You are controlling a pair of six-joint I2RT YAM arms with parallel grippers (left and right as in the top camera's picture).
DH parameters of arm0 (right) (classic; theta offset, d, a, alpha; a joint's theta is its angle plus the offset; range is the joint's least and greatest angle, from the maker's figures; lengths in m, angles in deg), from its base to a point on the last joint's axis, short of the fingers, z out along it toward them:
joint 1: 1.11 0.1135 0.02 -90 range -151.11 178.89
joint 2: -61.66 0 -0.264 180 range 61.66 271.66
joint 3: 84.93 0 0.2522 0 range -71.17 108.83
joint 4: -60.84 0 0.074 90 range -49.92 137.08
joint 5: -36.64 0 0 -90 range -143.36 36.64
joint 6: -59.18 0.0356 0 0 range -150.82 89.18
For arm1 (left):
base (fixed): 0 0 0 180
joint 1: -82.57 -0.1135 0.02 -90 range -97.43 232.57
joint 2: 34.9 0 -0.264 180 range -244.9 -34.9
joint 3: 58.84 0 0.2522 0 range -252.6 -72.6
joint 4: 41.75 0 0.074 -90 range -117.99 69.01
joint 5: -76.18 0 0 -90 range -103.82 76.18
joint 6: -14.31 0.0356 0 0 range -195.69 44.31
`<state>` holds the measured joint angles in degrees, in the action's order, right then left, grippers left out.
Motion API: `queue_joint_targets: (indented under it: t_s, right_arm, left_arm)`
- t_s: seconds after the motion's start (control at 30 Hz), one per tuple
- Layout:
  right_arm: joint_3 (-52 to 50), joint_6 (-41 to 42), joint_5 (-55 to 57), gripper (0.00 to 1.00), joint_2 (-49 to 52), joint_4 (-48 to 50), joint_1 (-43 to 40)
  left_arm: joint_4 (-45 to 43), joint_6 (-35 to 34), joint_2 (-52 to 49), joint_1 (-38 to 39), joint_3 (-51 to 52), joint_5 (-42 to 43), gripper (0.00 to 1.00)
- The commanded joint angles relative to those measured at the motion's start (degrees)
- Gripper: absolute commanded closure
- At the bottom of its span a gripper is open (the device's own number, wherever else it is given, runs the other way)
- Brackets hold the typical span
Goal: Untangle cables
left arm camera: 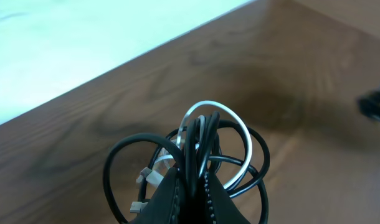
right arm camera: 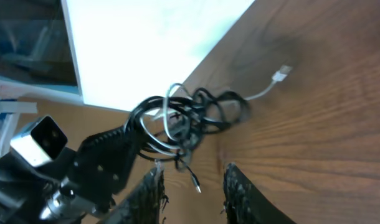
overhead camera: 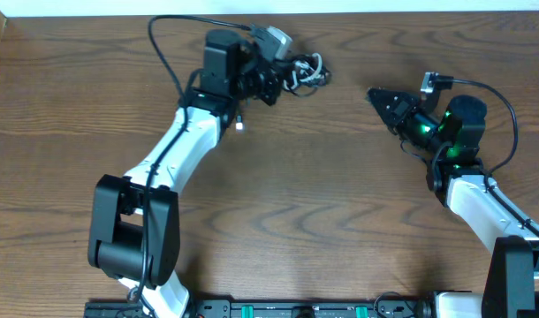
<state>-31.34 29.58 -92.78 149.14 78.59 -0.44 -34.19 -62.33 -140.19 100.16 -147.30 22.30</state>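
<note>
overhead: left hand [overhead camera: 271, 86] clamps one tangle of cables [overhead camera: 307, 74]; right hand [overhead camera: 375, 95] part-open, empty.

The cables [right arm camera: 184, 118] form one knotted clump of black loops with a white cord threaded through it, close to the far edge of the brown wooden table [right arm camera: 321, 149]. From the clump's right side the white cord trails out to a small white plug [right arm camera: 281, 74] hanging in the air, and a thin black plug end [right arm camera: 194, 180] hangs just below the clump. The left gripper [right arm camera: 135, 138] clasps the clump's left side. Below the clump, the right gripper [right arm camera: 191, 177] has its two dark fingers [right arm camera: 240, 193] parted, gripping nothing.
</note>
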Motion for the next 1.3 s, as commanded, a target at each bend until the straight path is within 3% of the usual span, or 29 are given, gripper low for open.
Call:
queue_joint_targets:
  t_s: [0.0,0.43,0.5,0.6,0.73,0.83,1.0,1.27]
  right_arm:
    - [-0.2,0.8,0.2,0.71,0.1,0.4,1.7]
    - [-0.2,0.8,2.0,0.70,0.1,-4.3,2.0]
    - [-0.2,0.8,2.4,0.64,0.1,-4.3,2.0]
    - [-0.2,0.8,2.6,0.40,0.1,-4.3,2.0]
    - [-0.2,0.8,2.4,0.32,0.1,-4.3,2.0]
    - [-0.2,0.7,1.5,0.31,0.1,-4.3,2.0]
    - [-0.2,0.1,1.5,0.31,0.1,-4.3,1.9]
    - [-0.2,-0.7,3.3,0.30,0.1,-5.2,2.1]
  left_arm:
    - [-0.3,5.1,1.0,3.1,-1.3,2.9,0.93]
    - [-3.8,5.0,1.0,9.4,-1.3,3.0,0.93]
    - [-3.9,5.0,1.0,9.9,-1.3,3.3,0.92]
    - [-4.7,5.0,1.0,10.4,-1.3,3.5,0.93]
    - [-4.6,5.0,1.0,10.1,-1.3,0.6,0.93]
    - [-4.2,5.0,1.0,9.3,-1.3,-3.6,0.93]
    - [-4.1,5.0,0.9,7.0,-1.3,-3.7,0.93]
    - [-3.9,5.0,1.0,8.2,-1.3,3.4,0.93]
